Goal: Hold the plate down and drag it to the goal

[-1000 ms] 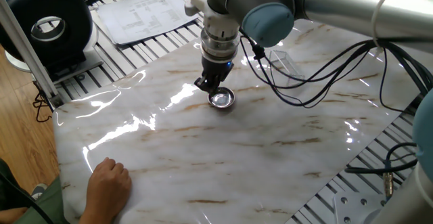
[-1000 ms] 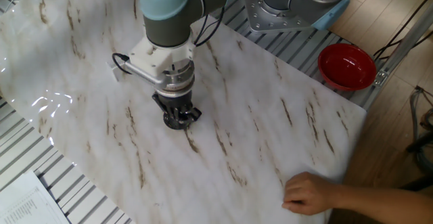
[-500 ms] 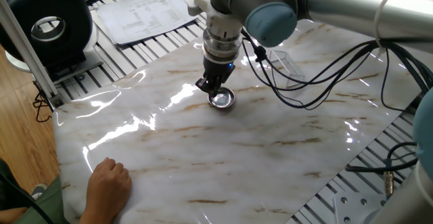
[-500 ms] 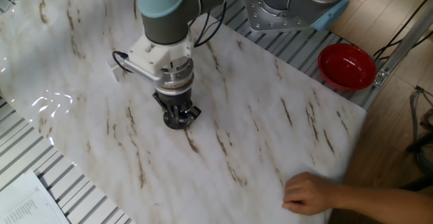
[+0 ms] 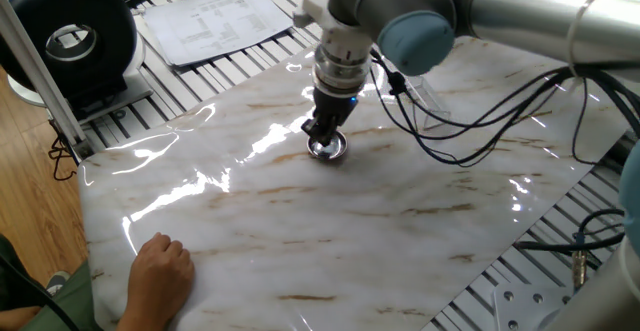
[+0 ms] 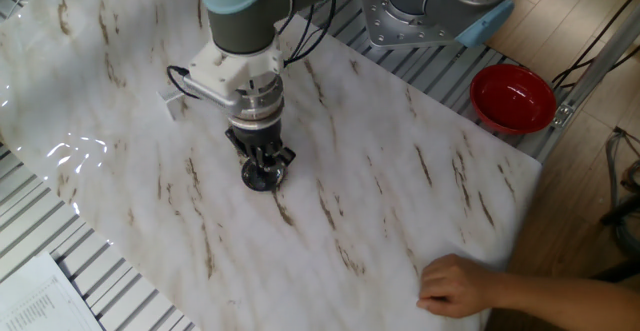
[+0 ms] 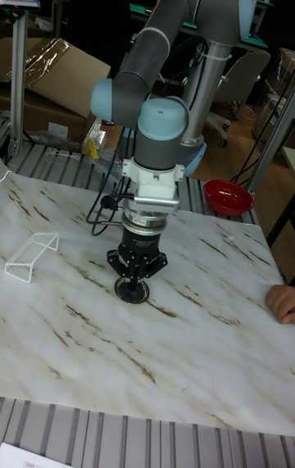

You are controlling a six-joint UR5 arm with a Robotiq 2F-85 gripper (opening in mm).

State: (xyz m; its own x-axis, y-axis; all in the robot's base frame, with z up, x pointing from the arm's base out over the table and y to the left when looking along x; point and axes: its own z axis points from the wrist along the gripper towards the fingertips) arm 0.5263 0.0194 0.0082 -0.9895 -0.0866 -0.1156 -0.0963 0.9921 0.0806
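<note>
Since a second ago: pincer shifted slightly, fingertips pressed together inside plate.
Surface: marbled sheet beneath.

The table top is white marble with brown streaks. The plate is shiny silver, the gripper black, the bowl glossy red.

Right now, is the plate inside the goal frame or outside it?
Outside. The plate sits under the hand mid-table, apart from the goal.

Silver-grey arm, pale-blue joint caps, black cables, seemingly black gripper.
</note>
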